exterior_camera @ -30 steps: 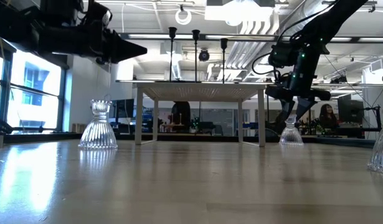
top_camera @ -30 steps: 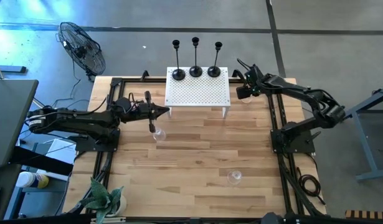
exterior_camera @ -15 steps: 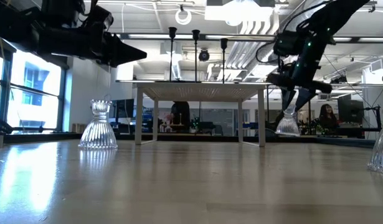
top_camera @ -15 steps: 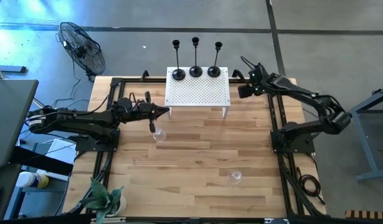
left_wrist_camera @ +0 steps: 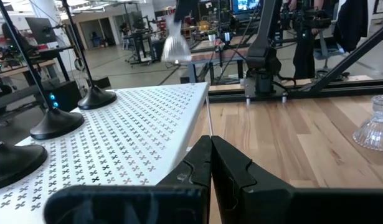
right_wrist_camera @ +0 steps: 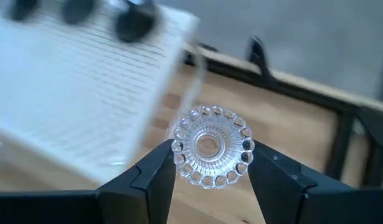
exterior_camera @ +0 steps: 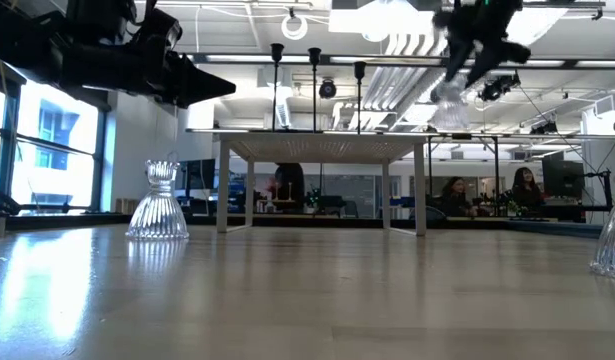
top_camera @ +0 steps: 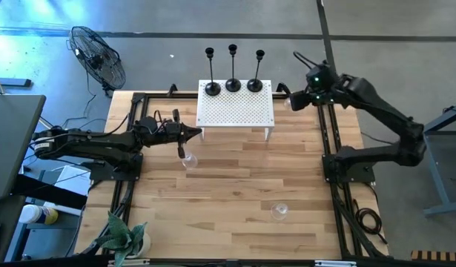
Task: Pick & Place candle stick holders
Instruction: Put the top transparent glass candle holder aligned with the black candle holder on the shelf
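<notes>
On the white stand (top_camera: 235,111), 3 black candle stick holders (top_camera: 233,84) stand.

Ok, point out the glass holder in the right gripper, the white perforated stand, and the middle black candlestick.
glass holder (right_wrist_camera: 211,146), right wrist view, its beaded rim.
white perforated stand (top_camera: 236,113), high view, bare top panel.
middle black candlestick (top_camera: 233,84), high view, its domed base.

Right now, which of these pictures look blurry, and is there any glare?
Right wrist view: the white perforated stand is smeared, while the clear glass holder in the right gripper stays sharp. Low view: that holder is blurred; window light glares off the wooden table.
</notes>
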Tool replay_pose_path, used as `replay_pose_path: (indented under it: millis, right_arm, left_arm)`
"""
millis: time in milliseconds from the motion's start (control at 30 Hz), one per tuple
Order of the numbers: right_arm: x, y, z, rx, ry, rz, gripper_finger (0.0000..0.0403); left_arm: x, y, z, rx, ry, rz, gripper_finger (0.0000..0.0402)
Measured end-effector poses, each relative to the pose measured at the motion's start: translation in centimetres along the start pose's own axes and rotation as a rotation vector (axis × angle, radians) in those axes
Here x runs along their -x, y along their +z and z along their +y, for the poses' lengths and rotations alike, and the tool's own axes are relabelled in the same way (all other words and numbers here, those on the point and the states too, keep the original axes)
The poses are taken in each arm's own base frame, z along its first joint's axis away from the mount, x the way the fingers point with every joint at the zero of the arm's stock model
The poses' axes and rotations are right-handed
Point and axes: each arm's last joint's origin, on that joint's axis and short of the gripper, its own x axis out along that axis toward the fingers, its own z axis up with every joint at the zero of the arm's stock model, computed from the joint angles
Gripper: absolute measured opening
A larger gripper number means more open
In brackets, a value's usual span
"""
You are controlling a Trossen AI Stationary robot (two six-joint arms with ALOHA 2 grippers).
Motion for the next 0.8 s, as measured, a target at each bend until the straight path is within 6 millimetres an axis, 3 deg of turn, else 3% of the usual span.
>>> replay_pose_path:
  millis: [167, 267, 533, 800]
  right_arm:
    - [3.8, 1.2, 2.9, 0.075, 0.149, -0.108, 0.0178]
    - [4.1, 1.9, 4.9, 0.113, 0.157, -0.143, 0.0178]
    - [-0.4, 3.7, 11.0, 0.317, 0.2, -0.016, 0.0178]
    - [-4.5, 5.4, 13.2, 0.441, 0.079, 0.117, 0.0178]
  left_arm:
    - [0.0, 0.0, 0.0, 0.0, 0.0, 0.0, 0.0001]
    - [0.0, 0.0, 0.0, 0.0, 0.0, 0.0, 0.0001]
    - [0.0, 0.0, 0.0, 0.0, 0.001, 0.0, 0.0001]
    - [0.0, 0.0, 0.0, 0.002, 0.001, 0.0, 0.0001]
